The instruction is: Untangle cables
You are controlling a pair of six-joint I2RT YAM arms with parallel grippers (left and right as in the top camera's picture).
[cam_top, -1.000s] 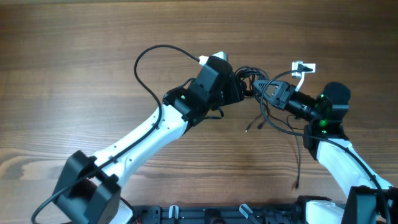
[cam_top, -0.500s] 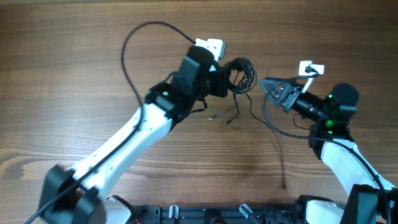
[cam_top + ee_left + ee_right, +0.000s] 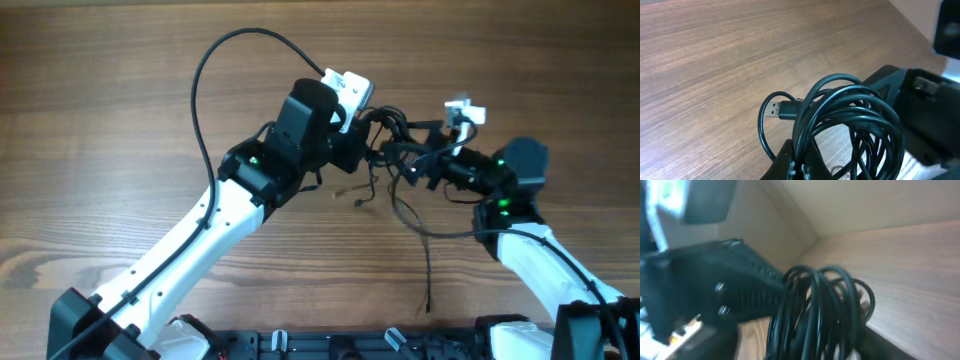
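Since the earlier overhead frame, the right gripper (image 3: 408, 165) has closed the gap and now sits at the bundle, and the long trailing strand (image 3: 429, 262) has swung leftward.

**Grip state.** The left gripper (image 3: 368, 143) has its fingers pressed together, pinching the cables (image 3: 392, 130) where several loops cross. The right gripper's fingers appear spread about the far side of the same bundle. Contact cannot be confirmed.

**Location.** The cables hang as a coil between the two grippers, raised off the table (image 3: 120, 100). In the left wrist view, the coil (image 3: 850, 115) fans out from the pinch, with a USB plug (image 3: 772, 109) projecting on a small loop.

**Handling.** The cords are judged light, limp and smooth-jacketed, so a single strand is likely to slide through a loose pinch. A hold just behind a plug body, or on one outer loop only, should give the best purchase. Grasping the whole coil would tighten it.

**Clearance.** Bare tabletop lies open on every side, widest to the left and far edge. The arms' own thicker leads arch nearby and could snag.
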